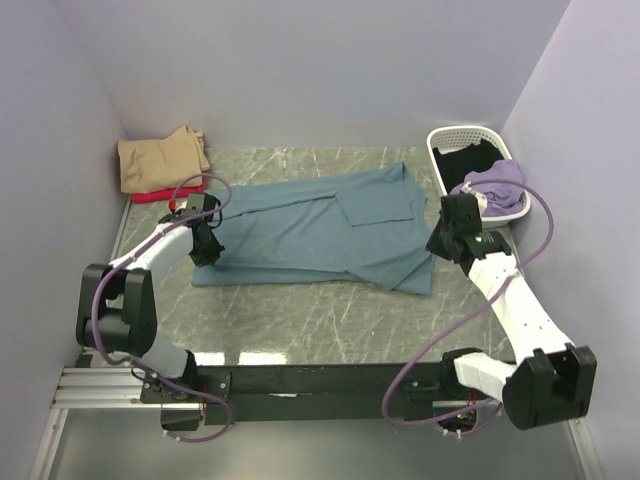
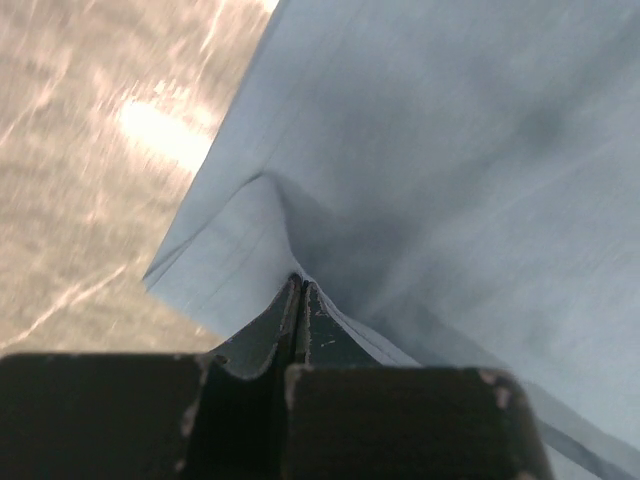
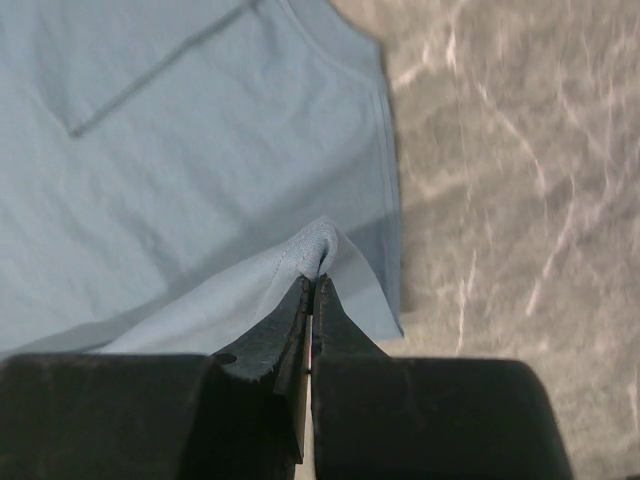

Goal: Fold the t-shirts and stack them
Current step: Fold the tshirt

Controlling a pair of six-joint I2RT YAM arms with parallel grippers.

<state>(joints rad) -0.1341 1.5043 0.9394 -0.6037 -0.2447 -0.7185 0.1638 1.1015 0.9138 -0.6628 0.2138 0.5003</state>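
fold in hand: left gripper (image 2: 300, 292) and right gripper (image 3: 314, 288) each clamped the blue shirt (image 1: 320, 228), mid-frame; next probably needed an even joint lift.

No legible text, labels, brands, numbers or signs in any of the three views.
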